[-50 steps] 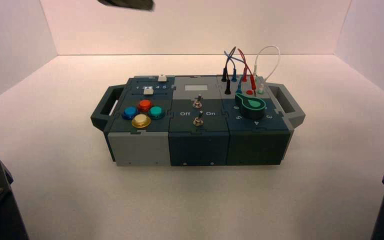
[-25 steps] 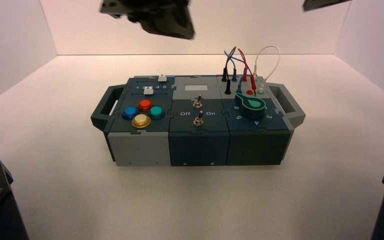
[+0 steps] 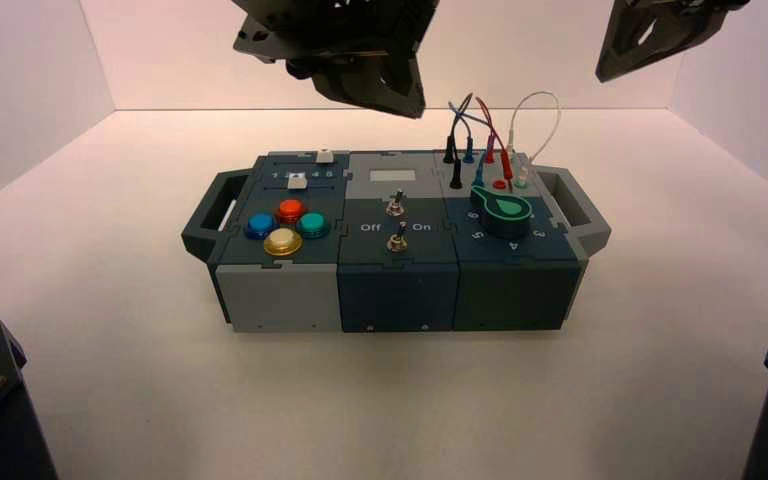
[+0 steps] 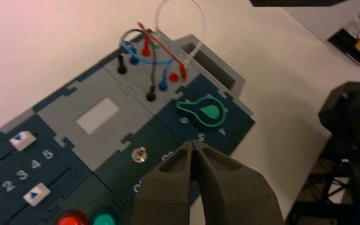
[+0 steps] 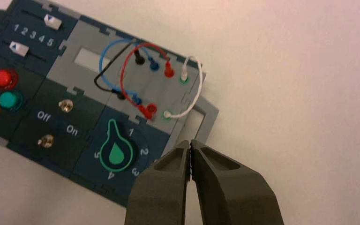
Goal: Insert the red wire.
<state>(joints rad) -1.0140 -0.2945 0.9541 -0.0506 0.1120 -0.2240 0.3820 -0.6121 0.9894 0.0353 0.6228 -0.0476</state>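
Red wire [image 5: 132,79] untouched; both tools, left [image 4: 194,146] and right [image 5: 190,144], closed, high above box [image 3: 390,250].

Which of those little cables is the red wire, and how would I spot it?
Start at the box and go to its right end, the grey panel behind the green knob. Four thin cables arch over sockets there. The red wire is the only red loop with red plugs at both ends; its neighbours are blue, black and white.

Left gripper [image 4: 194,146] and right gripper [image 5: 190,144]: matte charcoal, wedge-shaped moulded jaws tapering to blunt tips. Black angular arm housings with visible screw heads at the lower corners.
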